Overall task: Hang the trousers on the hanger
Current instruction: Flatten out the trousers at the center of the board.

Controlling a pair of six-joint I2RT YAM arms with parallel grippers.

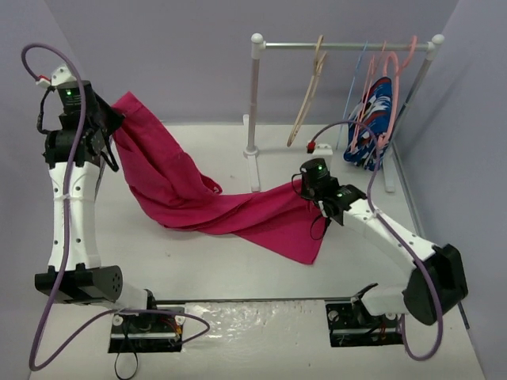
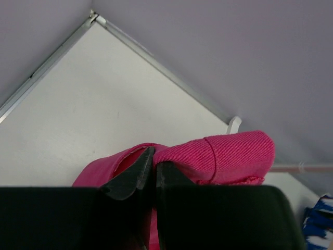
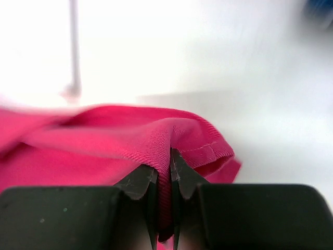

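Left gripper (image 1: 105, 127) is held high over the far-left part of the white table (image 1: 238, 273). Its jaws are clamped on one end of the long magenta-pink cloth trousers (image 1: 182, 186). In the left wrist view a thick fold of the trousers (image 2: 229, 153) is seen pinched between the black fingertips (image 2: 130, 179), with the rest bunched to the right of them.

Right gripper (image 1: 315, 207) is set low, just above the table, right of centre. Its jaws are clamped on the trousers near their other end. In the right wrist view a ridge of cloth is squeezed between the fingertips (image 3: 139, 182), and a stitched hem is visible just beside them on the right.

The trousers are draped down from the left gripper onto the table. From there they are spread across the middle towards the right gripper, passing in front of the base of the white clothes rack (image 1: 255, 103). One corner lies flat on the table, nearer the arm bases than the right gripper.

The thick pale beige wooden hanger (image 1: 310, 91) is hooked on the rack's rail at the back, hanging tilted. It is not touched by the trousers or by either gripper. Further right on the rail, salmon-pink hangers (image 1: 390, 75) and a blue garment patterned in red and white (image 1: 372, 119) are hung.
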